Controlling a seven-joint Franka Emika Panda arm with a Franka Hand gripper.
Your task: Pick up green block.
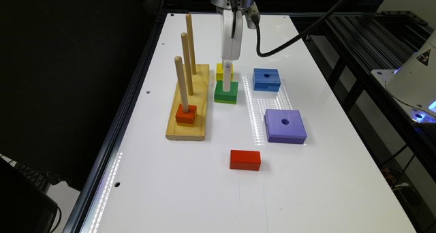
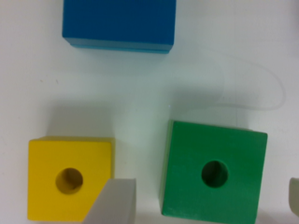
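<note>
The green block (image 1: 221,96), square with a round centre hole and a thin lime bottom layer, lies flat on the white table beside the peg board. My gripper (image 1: 226,87) hangs straight down over it. In the wrist view the green block (image 2: 214,175) sits between the two grey fingertips (image 2: 114,203), which are spread wider than the block, so my gripper (image 2: 204,200) is open and straddles it. One fingertip overlaps a corner of the yellow block (image 2: 70,179). That smaller yellow block (image 1: 219,73) lies just behind the green one.
A wooden peg board (image 1: 190,107) with three upright pegs stands close on the exterior view's left, a red block (image 1: 186,114) on its near peg. A blue block (image 1: 266,79), a purple block (image 1: 284,125) and a red brick (image 1: 245,159) lie on the table (image 1: 323,178).
</note>
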